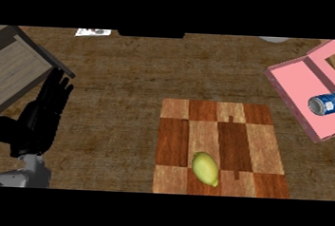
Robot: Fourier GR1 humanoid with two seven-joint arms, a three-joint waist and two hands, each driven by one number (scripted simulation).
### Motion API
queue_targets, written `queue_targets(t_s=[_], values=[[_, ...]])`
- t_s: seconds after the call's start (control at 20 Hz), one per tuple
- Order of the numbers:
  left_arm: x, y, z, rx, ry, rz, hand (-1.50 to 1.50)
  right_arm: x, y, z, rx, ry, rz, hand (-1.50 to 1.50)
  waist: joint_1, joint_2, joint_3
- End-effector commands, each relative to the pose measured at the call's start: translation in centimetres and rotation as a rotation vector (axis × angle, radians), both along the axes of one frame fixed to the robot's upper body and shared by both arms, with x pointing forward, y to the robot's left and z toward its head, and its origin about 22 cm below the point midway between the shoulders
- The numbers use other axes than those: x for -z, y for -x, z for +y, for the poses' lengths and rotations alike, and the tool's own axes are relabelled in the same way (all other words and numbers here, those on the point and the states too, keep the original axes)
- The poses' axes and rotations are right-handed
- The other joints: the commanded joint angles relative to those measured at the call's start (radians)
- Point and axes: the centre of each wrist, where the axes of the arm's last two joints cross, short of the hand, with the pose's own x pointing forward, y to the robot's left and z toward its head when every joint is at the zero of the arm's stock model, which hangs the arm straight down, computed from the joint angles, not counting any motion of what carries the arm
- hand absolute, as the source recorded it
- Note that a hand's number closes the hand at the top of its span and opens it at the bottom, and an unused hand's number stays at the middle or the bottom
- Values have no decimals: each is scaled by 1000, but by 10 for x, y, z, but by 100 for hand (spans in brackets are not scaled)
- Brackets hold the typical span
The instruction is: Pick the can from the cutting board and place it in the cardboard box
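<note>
A blue can (329, 103) lies on its side inside the pink box (295, 87) at the right edge of the head view. The checkered wooden cutting board (222, 136) sits in the middle of the counter and carries a yellow-green lemon (205, 168) near its front. My left hand (45, 107) rests at the left with straight fingers pointing up, holding nothing. No right hand shows in this view.
A grey wooden crate (14, 68) stands at the upper left, close behind my left hand's fingertips. A white paper scrap (94, 32) lies at the back edge. Brown counter surface lies between the board and the box.
</note>
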Motion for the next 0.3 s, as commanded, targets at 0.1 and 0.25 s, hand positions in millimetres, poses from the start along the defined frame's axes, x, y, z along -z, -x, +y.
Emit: queue_targets(t_s=[0.1,0.25], values=[[1,-3,6,16,-9,-9,0,18,39,-45,18,-15,-52,-150,3,2,0],[0,-1,1,10,3,-12,0,23,35,-41,17,-16,-51,-150,4,1,0]])
